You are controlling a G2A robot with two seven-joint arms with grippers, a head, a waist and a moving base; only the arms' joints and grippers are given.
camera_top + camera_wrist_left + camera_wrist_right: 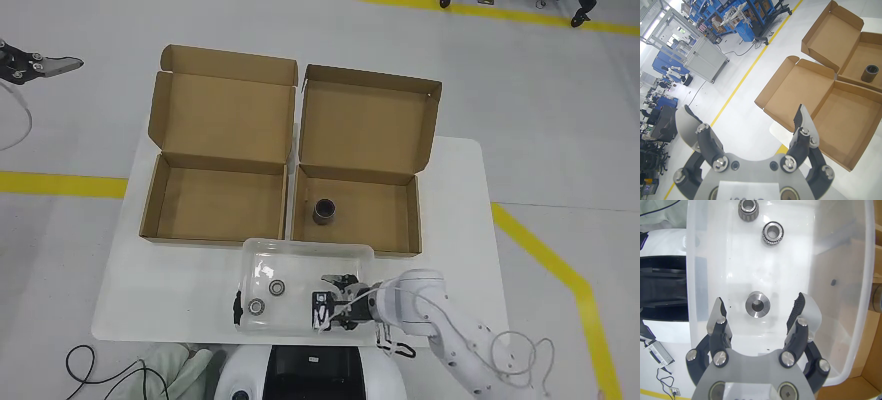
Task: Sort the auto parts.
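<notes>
Inside the clear bin (869,275), the right tool (761,300) hangs spread wide over a steel sleeve (757,307) standing bore-up. An off-centre squeeze could tip or skid it; the left tool (745,111) also gapes.

Floor (560,100): pale grey, smooth and glossy.

Floor markings, top view:
- One yellow line (60,184) enters from the left edge at mid-height.
- A second yellow line (555,262) angles down the right side.
- A third yellow line (520,15) crosses the upper right corner.

Furniture: a white table (455,200) stands at centre frame.

Left wrist view:
- Blue storage racks (706,11) line the far side.
- An aluminium-framed cabinet (704,56) stands near them.
- Black office chairs (651,155) are grouped together.
- A black cable (696,92) lies loose on the floor.

Lighting: bright and even.
</notes>
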